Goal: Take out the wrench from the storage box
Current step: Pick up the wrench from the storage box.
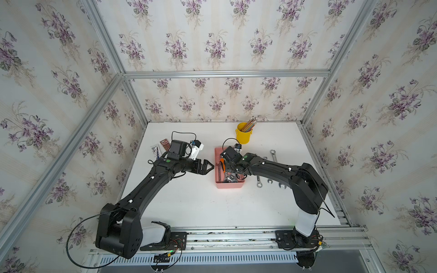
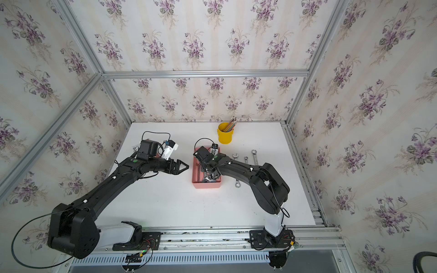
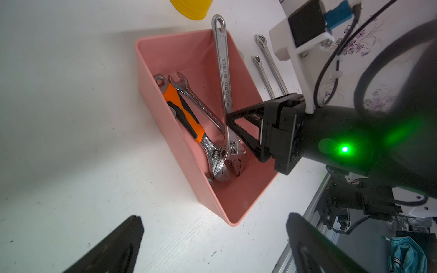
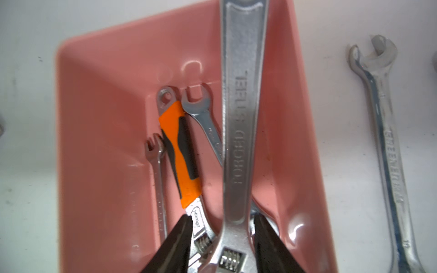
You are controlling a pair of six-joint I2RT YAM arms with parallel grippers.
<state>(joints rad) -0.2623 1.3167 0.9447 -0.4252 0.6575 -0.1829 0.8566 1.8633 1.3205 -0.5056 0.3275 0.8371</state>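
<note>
The salmon-pink storage box (image 1: 229, 185) (image 2: 207, 185) (image 3: 189, 59) (image 4: 106, 118) stands mid-table. In it, a long silver adjustable wrench (image 3: 223, 63) (image 4: 241, 118) marked FORGED STEEL lies tilted, its handle end over the far rim. My right gripper (image 1: 230, 173) (image 2: 209, 173) (image 3: 241, 139) (image 4: 222, 217) reaches down into the box, part open around this wrench near its head. Beside it lie an orange-handled adjustable wrench (image 3: 184, 113) (image 4: 179, 151), a combination wrench (image 4: 208, 123) and a small spanner (image 4: 158, 170). My left gripper (image 1: 211, 166) (image 2: 186, 166) (image 3: 214, 216) hovers open and empty just left of the box.
A yellow pencil cup (image 1: 243, 136) (image 2: 224, 136) stands behind the box. Several loose wrenches (image 1: 273, 156) (image 2: 254, 157) (image 4: 387, 146) lie on the white table right of the box, partly under my right arm. Small packets (image 1: 160, 146) lie at the back left.
</note>
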